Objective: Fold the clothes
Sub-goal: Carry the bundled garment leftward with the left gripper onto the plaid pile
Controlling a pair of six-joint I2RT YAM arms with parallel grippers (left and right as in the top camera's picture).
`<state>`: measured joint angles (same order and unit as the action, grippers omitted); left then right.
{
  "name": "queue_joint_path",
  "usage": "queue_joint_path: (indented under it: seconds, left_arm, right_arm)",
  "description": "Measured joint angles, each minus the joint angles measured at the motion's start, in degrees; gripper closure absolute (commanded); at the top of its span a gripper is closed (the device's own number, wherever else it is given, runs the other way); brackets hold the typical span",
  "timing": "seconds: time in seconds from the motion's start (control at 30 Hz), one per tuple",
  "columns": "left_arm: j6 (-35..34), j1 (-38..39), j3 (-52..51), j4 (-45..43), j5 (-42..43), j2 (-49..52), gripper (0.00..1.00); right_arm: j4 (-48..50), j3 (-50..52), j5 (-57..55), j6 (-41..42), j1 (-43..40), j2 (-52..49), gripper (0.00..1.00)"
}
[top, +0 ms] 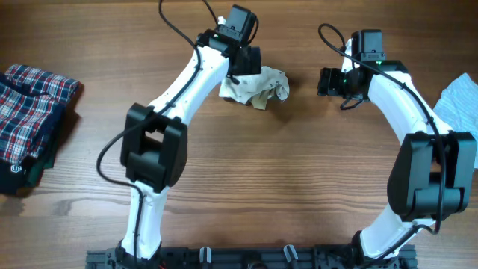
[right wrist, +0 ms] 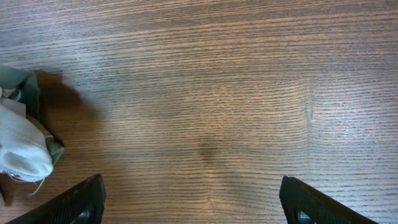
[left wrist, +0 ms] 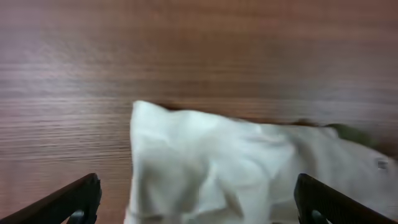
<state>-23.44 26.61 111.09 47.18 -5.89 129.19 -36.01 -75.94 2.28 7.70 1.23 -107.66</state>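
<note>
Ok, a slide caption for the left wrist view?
Left claw open over the crumpled cream-white shirt lying on the wooden table.

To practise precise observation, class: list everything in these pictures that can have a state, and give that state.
cream-white shirt: crumpled in a heap, unfolded.
plaid garment: folded stack by the edge of the table, on the left arm's side.
pale blue garment: partly out of frame; fold unclear.
left gripper: open, over the shirt.
right gripper: open, over bare wood, holding nothing.
</note>
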Motion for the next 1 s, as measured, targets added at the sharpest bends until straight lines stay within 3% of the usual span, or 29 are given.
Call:
queue_joint_path:
  seconds: [0.4,0.53,0.6,0.73,0.77,1.0]
  left_arm:
    - [-3.06,-0.15,0.28,-0.85,3.85,7.89,0.03]
    - [-3.13,-0.98,0.74,-0.72,9.38,7.89,0.24]
    - [-3.32,-1.09,0.85,-0.17,13.60,7.91,0.43]
    - [-2.78,-1.27,0.90,0.81,17.55,8.35,0.92]
    - [-2.67,-1.51,0.90,0.79,18.45,8.44,0.96]
    - [-1.88,-2.75,0.90,0.66,20.98,8.52,0.96]
  right_arm:
    - [-0.61,0.00,0.02,0.00,0.00,0.00,0.10]
    - [-0.66,0.00,0.00,0.00,0.00,0.00,0.10]
    - [-0.66,0.00,0.02,0.00,0.00,0.00,0.10]
    - [-0.68,0.00,0.00,0.00,0.00,0.00,0.10]
    - [-0.68,0.00,0.00,0.00,0.00,0.00,0.11]
    - [1.07,0.00,9.53,-4.59,0.07,0.00,0.14]
